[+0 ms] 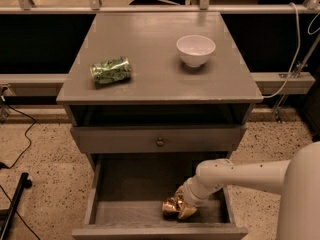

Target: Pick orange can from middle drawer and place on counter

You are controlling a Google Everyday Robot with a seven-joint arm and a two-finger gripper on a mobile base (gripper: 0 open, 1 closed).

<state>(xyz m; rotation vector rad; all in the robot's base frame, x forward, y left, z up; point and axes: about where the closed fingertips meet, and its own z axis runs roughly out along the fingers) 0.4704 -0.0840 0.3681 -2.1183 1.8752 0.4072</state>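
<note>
1. Nearby, on the counter (150,44), a green can (110,70) lies on its side towards the left edge, and a white bowl (195,49) stands upright towards the back right, well apart from it.
2. Under the counter is a dark open gap, and below that a closed drawer front (115,140) with a small round knob (160,142) at its middle.
3. That closed front overhangs the back of the open middle drawer (125,211), which is pulled out below it; its low side walls and front lip ring a bare plank floor.
4. The orange can (171,205) sits on the drawer floor near the front, right of centre, shiny and crumpled.
5. The cabinet is grey painted wood with a slight sheen, and it stands on a speckled stone floor (45,174).
6. Black cables (20,149) trail over the floor at the left, and a white cable (299,54) hangs at the right beside a pale ledge (285,81) that runs behind the cabinet.
7. The white arm (240,174) comes in from the lower right, passes over the drawer's right wall and angles down to the left into the drawer.
8. The gripper (184,209) is at the arm's tip, low in the drawer and right against the orange can's right side.
9. Whether the gripper has clamped the can or merely touches it, I cannot tell.
</note>
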